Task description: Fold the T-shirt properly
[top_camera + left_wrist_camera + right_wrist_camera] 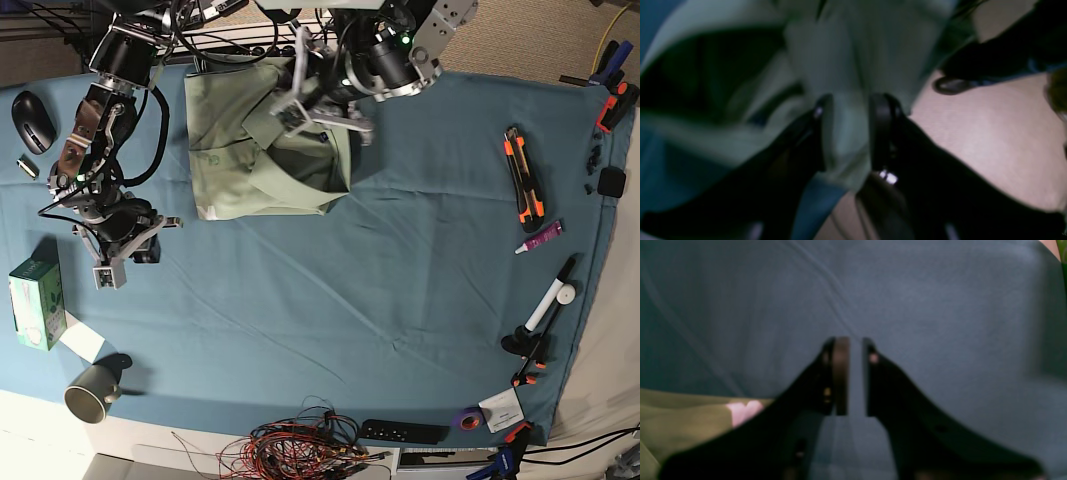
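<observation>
While my left wrist view is blurry, it plainly shows the left gripper point(848, 133) with jaws parted over the T-shirt point(853, 60), pale sage fabric seen behind the two dark fingers point(882, 130). From the base view the left gripper point(300, 108) sits over the shirt's middle, holding nothing, well above the garment. The T-shirt point(235, 160) lies at the far edge of the worktop point(400, 270), on the blue-teal cloth, partly folded, with its near hem roughly straight and a darker opening showing under the top layer.

My right gripper point(115, 262) is well apart from the shirt, toward the near-left of it, high over bare cloth. In the right wrist view the right gripper point(856, 376) has jaws parted by a narrow gap with nothing between them, only blue cloth behind; it hovers well above the surface.

Elsewhere I see a computer mouse point(33, 118), a green box point(37, 303), a metal cup point(92, 391), an orange utility knife point(523, 177) and tangled wires point(300, 445).
</observation>
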